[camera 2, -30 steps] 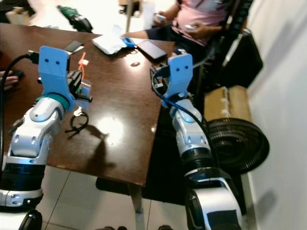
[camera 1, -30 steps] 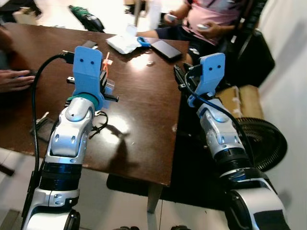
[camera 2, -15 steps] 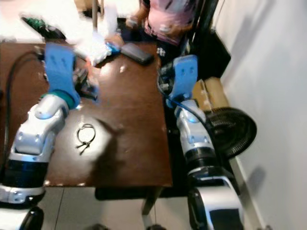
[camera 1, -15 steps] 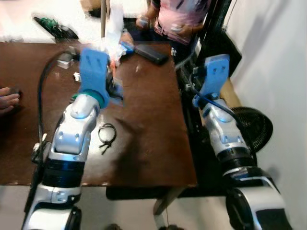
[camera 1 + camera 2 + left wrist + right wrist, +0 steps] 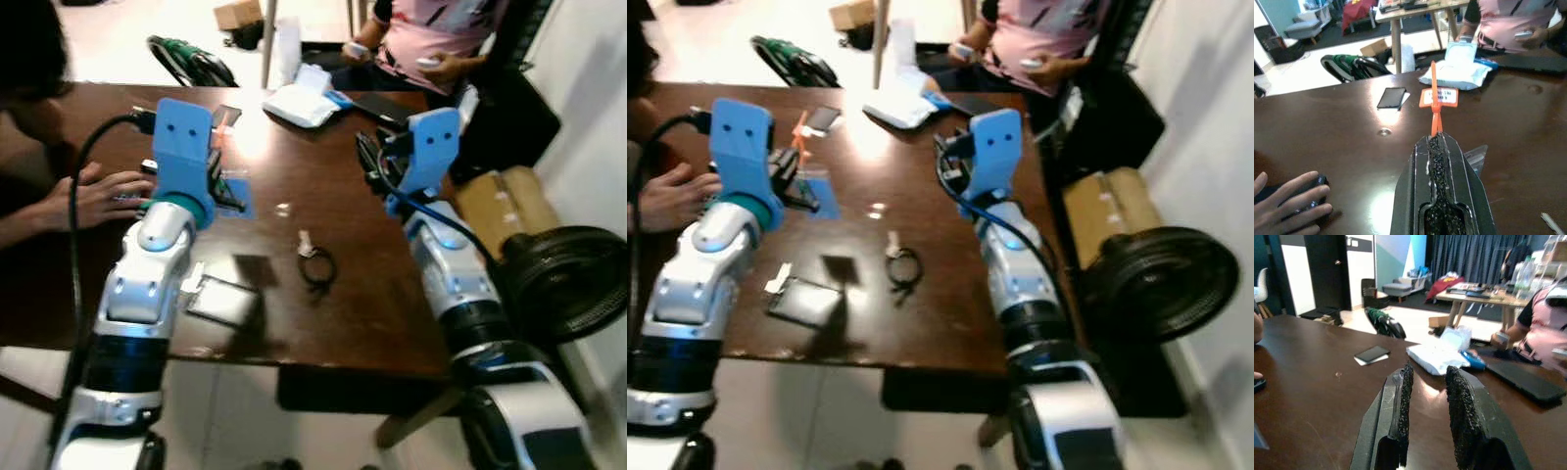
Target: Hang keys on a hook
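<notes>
My left gripper (image 5: 1437, 140) is shut on an orange strap that ends in an orange key tag (image 5: 1438, 97). It is held above the brown table (image 5: 323, 166), and the strap (image 5: 221, 121) sticks up past the fingers in the left eye view. A small pale key lies mid-table on a black cord loop. My right gripper (image 5: 1427, 375) is open with nothing between its fingers, raised over the table's right side (image 5: 370, 159). No hook can be made out.
A black cord loop (image 5: 317, 266) with a small pale key lies mid-table, with a dark flat device (image 5: 223, 301) near the front edge. A person's hand (image 5: 103, 196) rests at left. A seated person (image 5: 441, 29), a white packet (image 5: 299, 103) and a phone (image 5: 1392, 97) are at the far side. A black fan (image 5: 568, 279) stands on the right.
The whole picture has swung, so the camera has moved. Both arms keep the same raised pose, and the left gripper still holds the orange tag.
</notes>
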{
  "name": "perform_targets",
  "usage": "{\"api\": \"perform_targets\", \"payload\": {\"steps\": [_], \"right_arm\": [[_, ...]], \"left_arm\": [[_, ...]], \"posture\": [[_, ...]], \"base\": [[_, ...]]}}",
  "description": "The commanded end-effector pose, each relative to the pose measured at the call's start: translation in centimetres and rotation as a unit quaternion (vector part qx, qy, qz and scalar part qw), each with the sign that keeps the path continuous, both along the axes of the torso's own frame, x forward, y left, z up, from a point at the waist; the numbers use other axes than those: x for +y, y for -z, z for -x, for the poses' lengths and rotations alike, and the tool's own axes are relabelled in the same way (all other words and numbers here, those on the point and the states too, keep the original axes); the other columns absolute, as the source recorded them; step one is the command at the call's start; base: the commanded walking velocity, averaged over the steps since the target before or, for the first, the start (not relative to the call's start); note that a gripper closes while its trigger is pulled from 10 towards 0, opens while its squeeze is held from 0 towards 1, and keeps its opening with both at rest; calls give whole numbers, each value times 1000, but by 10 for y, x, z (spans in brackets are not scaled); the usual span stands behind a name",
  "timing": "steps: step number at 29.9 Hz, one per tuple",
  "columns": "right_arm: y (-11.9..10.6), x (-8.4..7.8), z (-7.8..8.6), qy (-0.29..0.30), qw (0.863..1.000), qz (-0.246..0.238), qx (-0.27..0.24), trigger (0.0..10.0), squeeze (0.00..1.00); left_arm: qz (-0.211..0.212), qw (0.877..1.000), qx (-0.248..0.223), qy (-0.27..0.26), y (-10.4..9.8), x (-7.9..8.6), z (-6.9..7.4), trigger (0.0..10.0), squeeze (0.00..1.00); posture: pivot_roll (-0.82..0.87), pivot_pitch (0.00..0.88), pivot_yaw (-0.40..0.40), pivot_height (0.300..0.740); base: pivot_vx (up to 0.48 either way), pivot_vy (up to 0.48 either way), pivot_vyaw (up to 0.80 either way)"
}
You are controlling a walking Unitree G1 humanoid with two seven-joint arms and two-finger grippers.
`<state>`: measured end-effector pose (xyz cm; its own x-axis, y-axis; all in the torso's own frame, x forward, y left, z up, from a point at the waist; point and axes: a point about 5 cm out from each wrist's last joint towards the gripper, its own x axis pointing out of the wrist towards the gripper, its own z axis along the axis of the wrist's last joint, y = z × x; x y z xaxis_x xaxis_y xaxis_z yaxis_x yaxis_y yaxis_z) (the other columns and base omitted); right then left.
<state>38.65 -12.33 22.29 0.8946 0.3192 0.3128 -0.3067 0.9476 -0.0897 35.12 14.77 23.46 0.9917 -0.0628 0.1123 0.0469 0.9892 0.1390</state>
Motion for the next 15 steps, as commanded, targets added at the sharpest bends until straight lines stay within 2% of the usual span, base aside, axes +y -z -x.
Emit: {"api": "perform_targets", "payload": {"steps": [1,15], "right_arm": [[3,0,1,-2,1000,0,5,10000,0],[4,0,1,-2,1000,1,4,10000,0]], "left_arm": [[-10,1000,0,-4,1,2,1,10000,0],[-18,1000,-6,6,1,0,2,10000,0]], "posture": [[91,0,95,740],[94,0,97,740]], "base": [[0,0,0],[0,0,0]]}}
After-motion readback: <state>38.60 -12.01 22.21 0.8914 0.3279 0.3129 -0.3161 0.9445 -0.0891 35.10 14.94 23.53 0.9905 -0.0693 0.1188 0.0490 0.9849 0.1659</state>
